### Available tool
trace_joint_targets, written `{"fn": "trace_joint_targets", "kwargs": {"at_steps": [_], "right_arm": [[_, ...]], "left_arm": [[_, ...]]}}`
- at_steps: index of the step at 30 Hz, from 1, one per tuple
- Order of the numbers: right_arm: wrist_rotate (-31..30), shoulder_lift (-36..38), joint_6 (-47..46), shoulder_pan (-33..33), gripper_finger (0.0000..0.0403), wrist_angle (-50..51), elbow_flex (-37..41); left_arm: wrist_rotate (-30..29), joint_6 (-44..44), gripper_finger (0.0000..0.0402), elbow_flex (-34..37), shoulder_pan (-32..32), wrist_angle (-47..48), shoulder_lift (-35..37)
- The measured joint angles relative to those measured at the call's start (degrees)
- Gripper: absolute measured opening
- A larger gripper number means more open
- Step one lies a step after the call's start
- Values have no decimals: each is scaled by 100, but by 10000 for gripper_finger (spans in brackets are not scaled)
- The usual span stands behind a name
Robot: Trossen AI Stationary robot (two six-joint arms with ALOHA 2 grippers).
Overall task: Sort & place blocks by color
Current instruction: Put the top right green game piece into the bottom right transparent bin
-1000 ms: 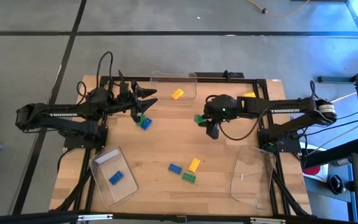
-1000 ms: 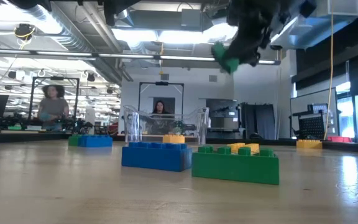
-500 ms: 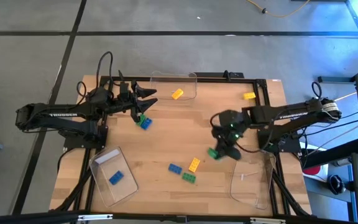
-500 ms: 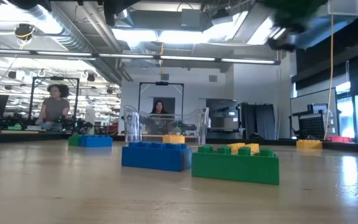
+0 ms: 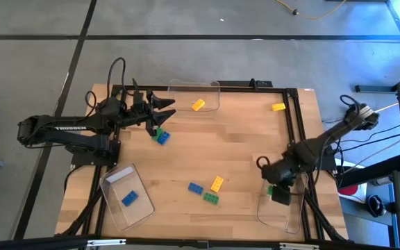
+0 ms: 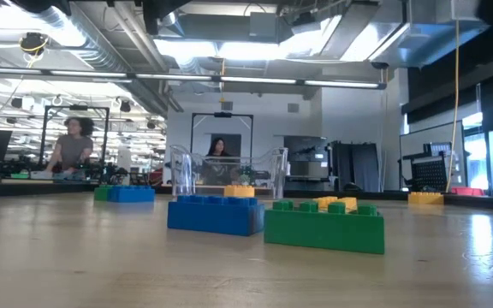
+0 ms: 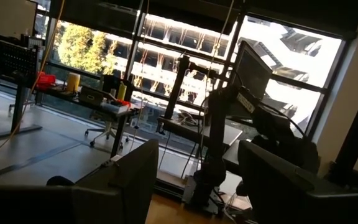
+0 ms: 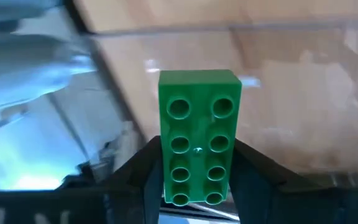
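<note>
My right gripper [image 5: 278, 192] hangs over the clear tray [image 5: 287, 208] at the table's near right, shut on a green block [image 8: 199, 134]. My left gripper [image 5: 164, 108] waits open at the far left, raised above a green and a blue block [image 5: 160, 135] lying together. A blue block [image 5: 195, 187], a yellow block [image 5: 217, 183] and a green block [image 5: 211, 198] lie near the middle front. One blue block [image 5: 129, 198] lies in the near left tray, one yellow block [image 5: 198, 105] in the far tray, and another yellow block [image 5: 278, 107] at the far right. My right gripper pinches the green block by its two long sides [image 8: 164, 177] between its two fingers, at the end nearest the wrist. The fingers slant downward and lie along the block. The block sticks out past the fingertips, studs toward the camera, lifted clear above the tray's floor.
Three clear trays stand on the wooden table: far middle [image 5: 194, 94], near left [image 5: 125, 196], near right. A dark frame rail [image 5: 298, 132] runs along the right edge. In the low view people show in the room beyond the table.
My right gripper has swung from the table's middle toward the near right corner, carrying the green block. It has tipped from nearly level to pointing steeply down and rolled. It now hangs over the near right tray and has left the low view.
</note>
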State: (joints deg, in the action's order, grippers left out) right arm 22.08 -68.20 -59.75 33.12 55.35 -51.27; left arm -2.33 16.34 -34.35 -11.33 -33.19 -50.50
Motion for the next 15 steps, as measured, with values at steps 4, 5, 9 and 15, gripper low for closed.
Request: {"fn": "trace_joint_targets", "kwargs": {"at_steps": [4, 5, 9, 15], "right_arm": [[-61, -4, -746, 383, 141, -306, 619], [-58, -4, -864, 458, 141, -449, 783], [-71, -4, -1087, 668, 141, -976, 1257], [-672, -7, -1206, 863, 141, -1115, 1441]], "left_arm": [[0, 0, 213, 0, 1, 2, 0], [-4, 0, 213, 0, 1, 2, 0], [-11, 0, 213, 0, 0, 1, 0], [-13, 0, 213, 0, 0, 1, 0]]}}
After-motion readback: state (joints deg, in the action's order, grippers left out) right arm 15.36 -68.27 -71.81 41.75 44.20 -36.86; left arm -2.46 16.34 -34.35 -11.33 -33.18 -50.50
